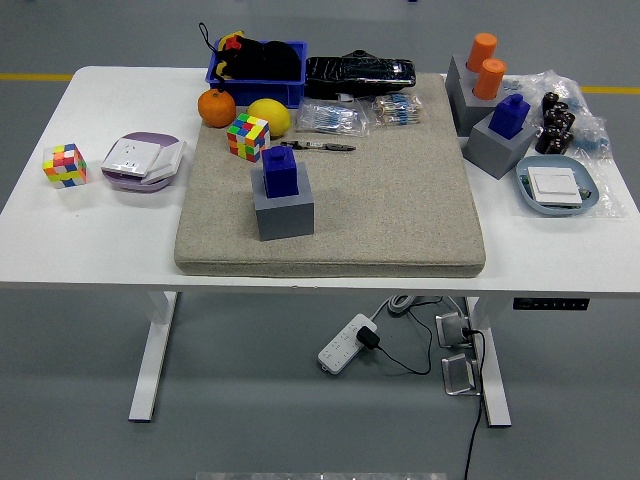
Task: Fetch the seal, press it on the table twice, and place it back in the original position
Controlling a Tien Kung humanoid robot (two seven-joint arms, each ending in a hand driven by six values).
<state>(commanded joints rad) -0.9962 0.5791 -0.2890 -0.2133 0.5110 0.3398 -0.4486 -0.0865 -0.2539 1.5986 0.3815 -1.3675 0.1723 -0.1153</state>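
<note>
A blue seal [280, 172] stands upright in a grey block holder [284, 212] on the left half of the beige mat [400, 200]. A second blue seal [510, 113] sits in another grey holder [497, 147] at the mat's right edge. Two orange seals [486, 64] stand in a grey holder at the back right. Neither robot hand shows in the head view, and no person is at the table.
Orange [216, 107], lemon [269, 117] and a colour cube [247, 136] sit at the mat's back left. A blue bin [256, 65], black case [359, 74] and bagged parts line the back. Another cube [64, 165] and purple dish [140, 160] lie left; a blue tray [555, 187] right.
</note>
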